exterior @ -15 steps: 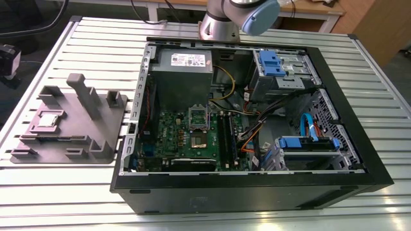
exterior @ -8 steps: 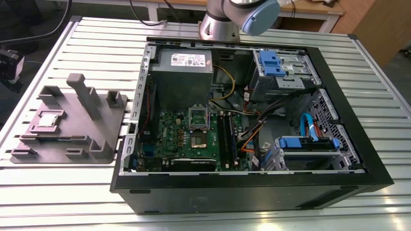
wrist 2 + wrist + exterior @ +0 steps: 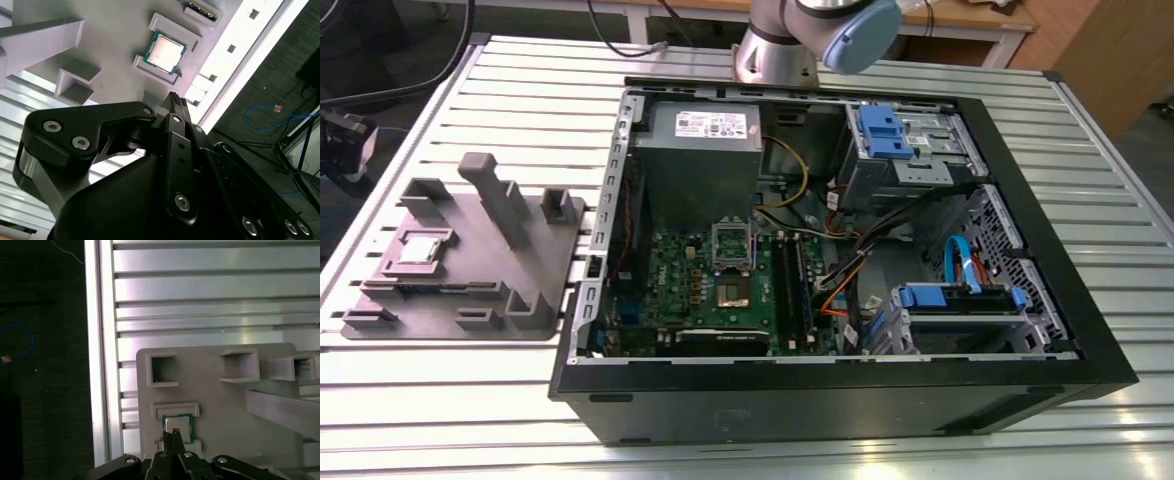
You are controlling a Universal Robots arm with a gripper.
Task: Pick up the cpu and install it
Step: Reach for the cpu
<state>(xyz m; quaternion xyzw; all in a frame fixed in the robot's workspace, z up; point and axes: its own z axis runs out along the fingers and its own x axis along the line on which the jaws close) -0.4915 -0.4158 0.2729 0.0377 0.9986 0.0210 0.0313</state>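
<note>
The cpu (image 3: 424,248), a small square chip with a pale metal top, lies in a recess of the grey fixture (image 3: 520,260) at the exterior view's left. In both wrist views the cpu (image 3: 165,51) (image 3: 180,424) rests flat between raised fixture walls. My gripper (image 3: 176,98) (image 3: 173,433) hangs above the fixture, its black fingertips pressed together and pointing at the chip's near edge, apart from it. Nothing is held. The metal-framed socket (image 3: 731,288) sits on the green motherboard inside the open computer case.
The black computer case (image 3: 854,400) lies open on the slatted aluminium table (image 3: 480,420), with a grey power supply (image 3: 700,150), blue drive brackets and loose cables inside. Tall fixture posts (image 3: 500,200) stand near the cpu. The table edge and dark floor (image 3: 45,390) are close beside the fixture.
</note>
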